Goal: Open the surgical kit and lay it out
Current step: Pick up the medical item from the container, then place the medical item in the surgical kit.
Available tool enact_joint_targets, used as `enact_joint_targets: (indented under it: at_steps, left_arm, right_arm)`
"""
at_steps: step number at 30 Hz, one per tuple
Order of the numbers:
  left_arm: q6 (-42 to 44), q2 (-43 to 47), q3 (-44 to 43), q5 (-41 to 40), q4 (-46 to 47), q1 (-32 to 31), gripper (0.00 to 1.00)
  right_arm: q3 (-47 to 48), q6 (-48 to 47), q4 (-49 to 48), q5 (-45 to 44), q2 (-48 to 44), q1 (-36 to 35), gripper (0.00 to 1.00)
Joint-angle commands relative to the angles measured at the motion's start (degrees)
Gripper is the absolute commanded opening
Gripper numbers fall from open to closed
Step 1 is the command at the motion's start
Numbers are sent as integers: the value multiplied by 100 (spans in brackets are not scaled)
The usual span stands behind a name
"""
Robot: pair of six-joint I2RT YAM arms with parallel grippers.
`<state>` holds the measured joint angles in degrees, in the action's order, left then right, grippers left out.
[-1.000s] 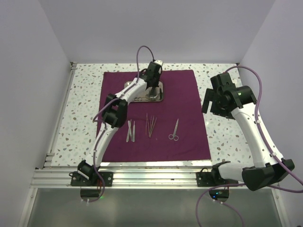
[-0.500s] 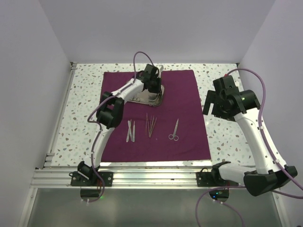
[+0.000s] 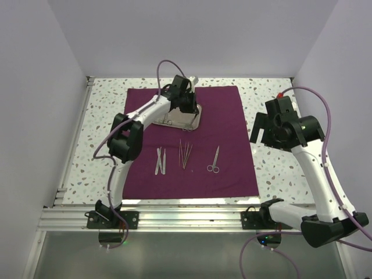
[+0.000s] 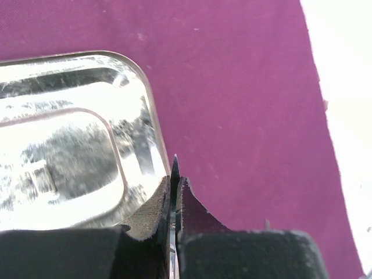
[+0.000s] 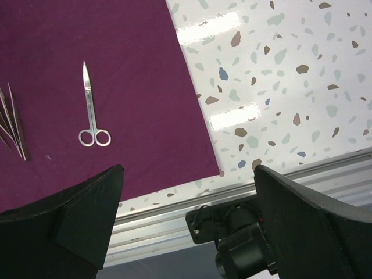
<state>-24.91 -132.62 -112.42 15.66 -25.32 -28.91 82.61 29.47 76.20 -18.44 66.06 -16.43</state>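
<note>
The dark purple cloth [image 3: 226, 116] lies spread flat on the table. The shiny steel tray [image 3: 185, 120] sits at its far middle, lying flat. My left gripper [image 3: 189, 107] is shut on a pair of scissors over the tray's right side; in the left wrist view the fingers [image 4: 152, 203] pinch the thin scissors and the tray [image 4: 64, 139] fills the left. Tweezers [image 3: 160, 161], thin probes [image 3: 184, 154] and ring-handled scissors [image 3: 214, 160] lie in a row on the cloth. My right gripper [image 3: 258, 131] is open and empty, held above the cloth's right edge; its view shows the scissors on the cloth.
Speckled table [image 3: 273, 168] surrounds the cloth. A metal rail [image 3: 192, 218] with the arm bases runs along the near edge; it also shows in the right wrist view [image 5: 174, 224]. White walls enclose the left, back and right.
My left gripper, closed on a pair of scissors, rose, lifting them from the tray. My right arm drew slightly right and back.
</note>
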Motion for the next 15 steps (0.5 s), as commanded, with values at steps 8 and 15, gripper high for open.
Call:
enact_joint_targets:
  at_steps: [8, 15]
  left_arm:
    - [-1023, 1668, 1580, -554, 686, -835, 0]
    - [-2272, 1678, 2242, -1504, 1072, -2066, 0]
  right_arm:
    - [-218, -29, 26, -10, -392, 34, 98]
    - [-438, -47, 289, -169, -647, 43, 98]
